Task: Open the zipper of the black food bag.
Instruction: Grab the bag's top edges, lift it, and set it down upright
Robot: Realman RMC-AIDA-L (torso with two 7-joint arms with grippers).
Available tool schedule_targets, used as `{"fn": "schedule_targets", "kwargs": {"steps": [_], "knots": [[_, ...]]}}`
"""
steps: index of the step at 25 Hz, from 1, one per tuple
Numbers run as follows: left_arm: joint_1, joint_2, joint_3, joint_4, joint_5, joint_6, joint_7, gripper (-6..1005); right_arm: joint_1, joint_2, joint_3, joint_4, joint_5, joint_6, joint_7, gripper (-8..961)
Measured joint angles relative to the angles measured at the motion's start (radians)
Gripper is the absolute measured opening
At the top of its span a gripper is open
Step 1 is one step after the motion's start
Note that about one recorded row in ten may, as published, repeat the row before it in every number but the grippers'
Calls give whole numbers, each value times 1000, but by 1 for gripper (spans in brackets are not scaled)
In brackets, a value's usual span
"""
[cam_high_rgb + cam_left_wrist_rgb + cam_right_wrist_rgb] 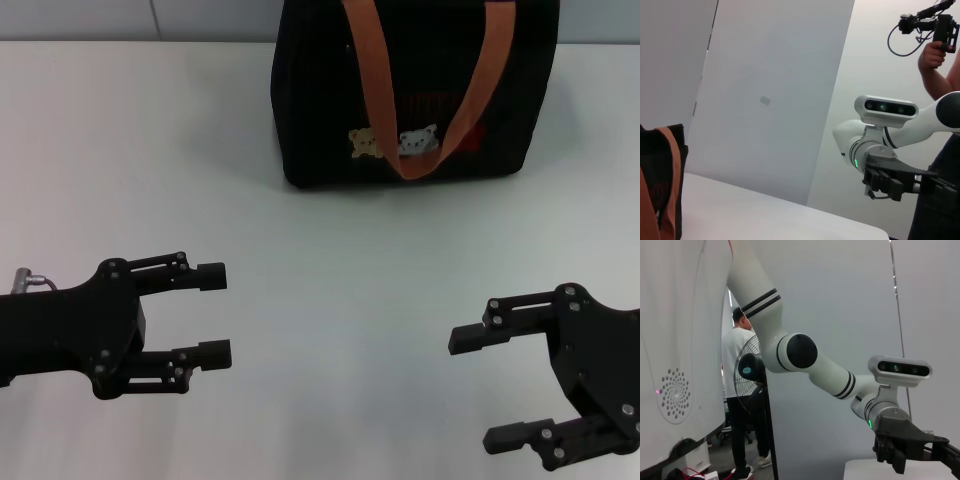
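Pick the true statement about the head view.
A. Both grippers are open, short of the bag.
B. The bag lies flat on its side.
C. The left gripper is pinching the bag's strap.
A: the left gripper and right gripper hang open, apart from the upright black food bag.

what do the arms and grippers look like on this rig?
Both grippers, left gripper and right gripper, are matte black two-finger units with linkage bars, silver screw heads and blocky black tips. The arms are glossy white with black bands at the joints; a white wrist camera module and a green indicator light sit near each wrist.
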Motion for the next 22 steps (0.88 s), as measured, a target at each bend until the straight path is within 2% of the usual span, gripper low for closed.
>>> {"fn": "schedule_targets", "kwargs": {"steps": [13, 17, 20, 22], "knots": [[3, -7, 1, 1, 0, 0, 6, 781, -9, 9, 34, 2, 2, 15, 13, 685], [3, -19, -1, 2, 0, -2, 10, 780, -18, 10, 50, 9, 2, 15, 13, 685], [-1, -34, -7, 7, 0, -15, 12, 780, -33, 10, 111, 27, 2, 22, 16, 685], [-4, -54, -21, 8, -4, -50, 21, 779, -52, 10, 173, 41, 2, 32, 19, 685]]}}
